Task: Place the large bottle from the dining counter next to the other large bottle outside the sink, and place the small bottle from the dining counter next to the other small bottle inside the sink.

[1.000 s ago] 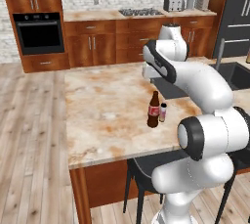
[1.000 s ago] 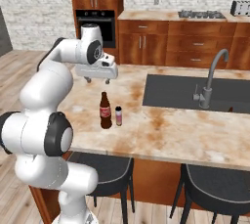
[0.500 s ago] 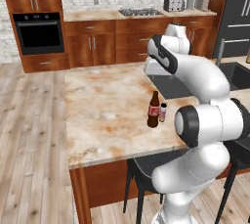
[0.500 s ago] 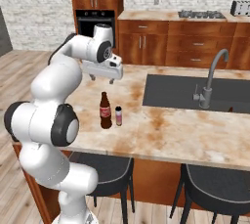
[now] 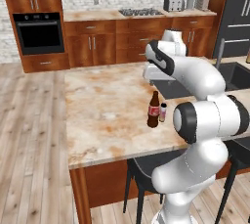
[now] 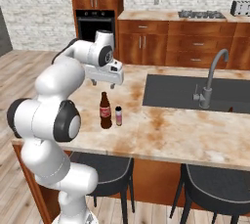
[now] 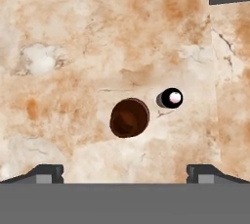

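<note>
The large bottle (image 5: 154,110), dark brown with a red label, stands upright on the dining counter (image 5: 105,120). The small bottle (image 5: 163,113), pale pink with a dark cap, stands just to its right. My gripper (image 6: 103,84) hangs open above both, holding nothing. From the hand, the large bottle (image 7: 129,118) is seen from straight above, centred between the wide-apart fingertips (image 7: 46,173). The small bottle (image 7: 172,98) sits beside it, a little apart. The sink (image 6: 171,91) lies further right along the counter. The other large bottle and the other small bottle are out of view.
A curved grey faucet (image 6: 212,78) rises at the sink's near rim. Dark stools (image 6: 105,167) stand under the counter's front edge. The marbled top (image 6: 161,132) runs bare between the bottles and the sink. Wooden cabinets and an oven line the far wall.
The hand has come down slightly over the two bottles while the arm's elbow swung round. Both bottles stand where they were, and the jaws stay wide.
</note>
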